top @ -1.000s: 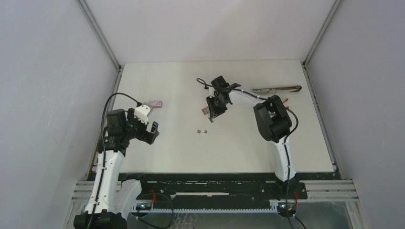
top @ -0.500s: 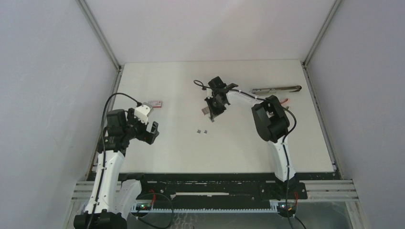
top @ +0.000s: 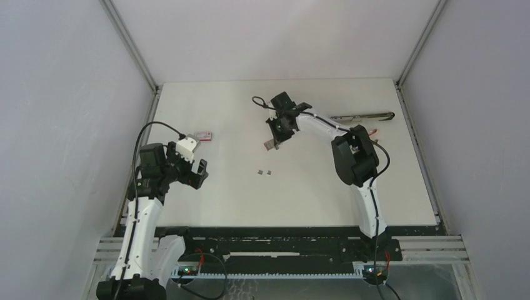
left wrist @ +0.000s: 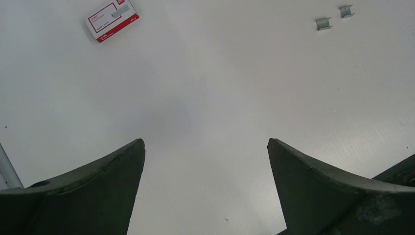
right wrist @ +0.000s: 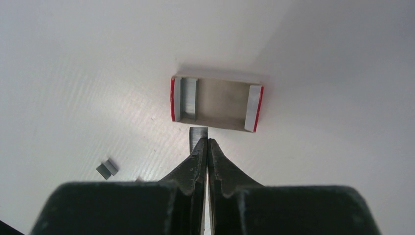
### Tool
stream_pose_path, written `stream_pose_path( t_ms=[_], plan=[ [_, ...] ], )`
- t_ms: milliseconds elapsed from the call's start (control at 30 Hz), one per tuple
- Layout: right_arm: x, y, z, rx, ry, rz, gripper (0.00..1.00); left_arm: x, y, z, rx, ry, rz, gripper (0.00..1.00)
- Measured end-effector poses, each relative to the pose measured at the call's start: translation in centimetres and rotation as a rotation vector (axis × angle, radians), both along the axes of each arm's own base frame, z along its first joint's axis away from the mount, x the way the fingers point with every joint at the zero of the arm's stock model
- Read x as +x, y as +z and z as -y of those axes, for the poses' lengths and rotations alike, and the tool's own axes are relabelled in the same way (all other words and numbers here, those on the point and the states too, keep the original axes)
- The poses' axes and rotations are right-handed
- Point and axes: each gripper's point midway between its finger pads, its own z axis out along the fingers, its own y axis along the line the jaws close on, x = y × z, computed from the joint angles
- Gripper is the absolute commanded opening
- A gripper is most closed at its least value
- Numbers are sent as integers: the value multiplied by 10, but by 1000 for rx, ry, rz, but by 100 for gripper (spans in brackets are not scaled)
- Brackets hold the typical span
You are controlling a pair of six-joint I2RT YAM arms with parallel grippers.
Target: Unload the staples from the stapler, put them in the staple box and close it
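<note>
**Right Gripper Clenched at a Staple Strip Beside the Open Tray**

In the right wrist view the right gripper (right wrist: 205,142) was clenched, its fingers pressed flat together at the centre of the frame. The end of a short staple strip (right wrist: 197,132) showed just past the tips, right below the near edge of a small open tray (right wrist: 220,103). Whether the strip was pinched or only lay under the tips could not be told. A second strip (right wrist: 188,98) lay against the tray's left wall. The tray therefore looked like the collecting spot, and the gripper was probably there to get this strip in beside the other. Two loose staples (right wrist: 106,169) sat on the table (right wrist: 73,73) at lower left (likely broken-off bits, to be gathered separately).

The stapler (top: 362,116) lay at the upper right of the overhead view, well apart from the gripper. The left gripper (left wrist: 205,144) hung spread wide and held nothing, apparently parked at the left to keep out of the way. A closed red-and-white box (left wrist: 112,19) lay in the upper left of its view, and the red print on it was too small to read.
</note>
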Motion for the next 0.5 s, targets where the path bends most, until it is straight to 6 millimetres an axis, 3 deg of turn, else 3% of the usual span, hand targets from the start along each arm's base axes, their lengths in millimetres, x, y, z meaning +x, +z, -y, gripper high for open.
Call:
stream_pose_path(
  t_ms=[267,500],
  plan=[
    [25,28,-11,33,-12,87,0,0,0,0,-1,0,0,100],
    [25,9,-11,9,-14,57,0,0,0,0,0,0,0,100]
  ],
)
